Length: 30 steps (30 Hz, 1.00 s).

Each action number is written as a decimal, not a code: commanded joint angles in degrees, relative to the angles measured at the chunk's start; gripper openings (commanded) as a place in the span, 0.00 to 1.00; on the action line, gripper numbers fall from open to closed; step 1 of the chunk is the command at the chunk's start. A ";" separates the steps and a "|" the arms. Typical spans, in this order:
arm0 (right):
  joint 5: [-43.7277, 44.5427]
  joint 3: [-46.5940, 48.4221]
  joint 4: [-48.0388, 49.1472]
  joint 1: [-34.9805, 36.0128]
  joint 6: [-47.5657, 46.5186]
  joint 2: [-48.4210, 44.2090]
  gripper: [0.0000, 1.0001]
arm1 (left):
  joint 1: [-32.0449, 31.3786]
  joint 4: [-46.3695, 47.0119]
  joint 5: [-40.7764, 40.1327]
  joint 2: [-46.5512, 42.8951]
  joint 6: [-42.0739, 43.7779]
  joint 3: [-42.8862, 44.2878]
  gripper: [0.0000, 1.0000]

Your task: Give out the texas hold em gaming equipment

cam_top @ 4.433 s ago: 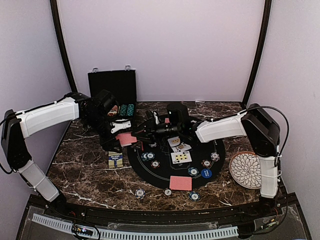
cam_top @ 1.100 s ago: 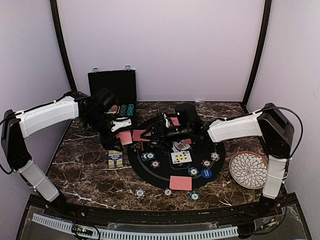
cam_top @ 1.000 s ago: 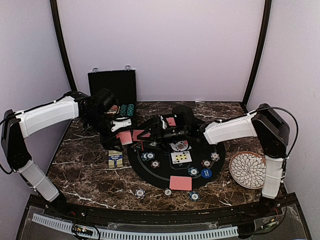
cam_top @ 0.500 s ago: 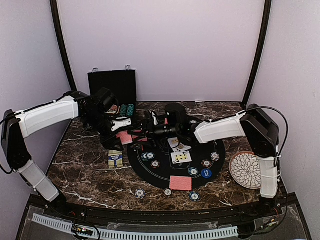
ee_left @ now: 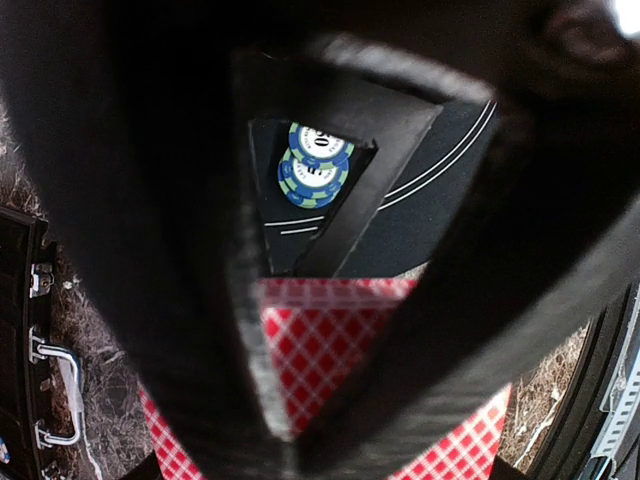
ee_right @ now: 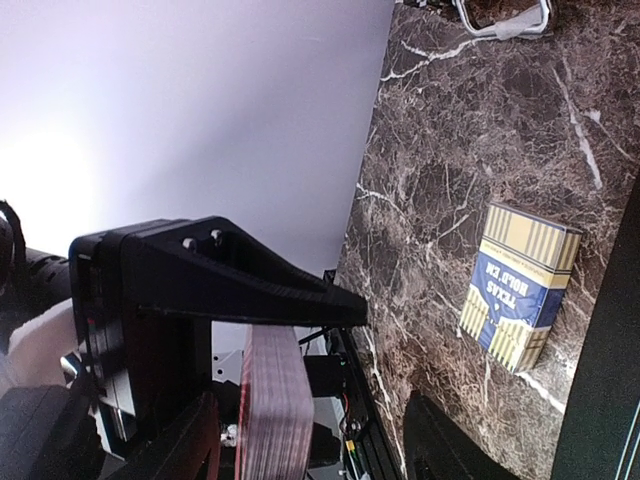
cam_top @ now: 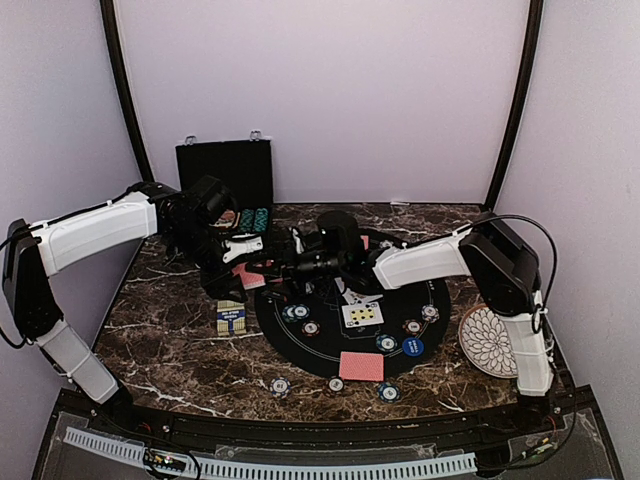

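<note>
Top external view: we judge dealing partly done, with cards (cam_top: pixel 361 366) and chips (cam_top: pixel 300 312) on the mat (cam_top: pixel 296 347), the left hand (cam_top: pixel 240 272) clamping the red-backed deck (cam_top: pixel 252 276) at its left edge, the right hand (cam_top: pixel 283 268) spread wide alongside.

You have one label you can read outright. The striped card box (ee_right: pixel 520 300), lying flat on the counter (ee_right: pixel 450 180) toward its left edge, says "TEXAS" and "HOLD EM" on its blue band. In the right wrist view the words come to you upside down.

In the left wrist view, the white-centred poker chip (ee_left: pixel 318 140) on the black mat (ee_left: pixel 420 170) shows a "0"; anything beside that digit is hidden. The blue chip (ee_left: pixel 313 178) right next to it carries print too blurred to read.

From above, the face-up cards (cam_top: pixel 362 314) show pips, but you cannot make out their ranks.
</note>
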 commanded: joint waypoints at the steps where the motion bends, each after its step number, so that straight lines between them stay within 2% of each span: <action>1: -0.26 2.96 2.21 0.53 1.27 2.19 0.60 | 0.01 -0.59 1.10 -1.63 -0.25 1.60 0.00; 9: -2.09 -0.68 2.28 -0.38 1.03 1.07 0.52 | 0.01 -0.51 0.56 -2.05 0.03 1.22 0.00; 19: -2.73 -6.46 2.44 -2.22 -0.65 -3.46 0.46 | 0.03 -0.43 0.14 -2.12 0.30 1.11 0.00; 30: -3.27 -7.66 2.35 -2.68 -1.42 -7.02 0.41 | -0.03 -0.37 0.07 -1.58 0.12 1.10 0.00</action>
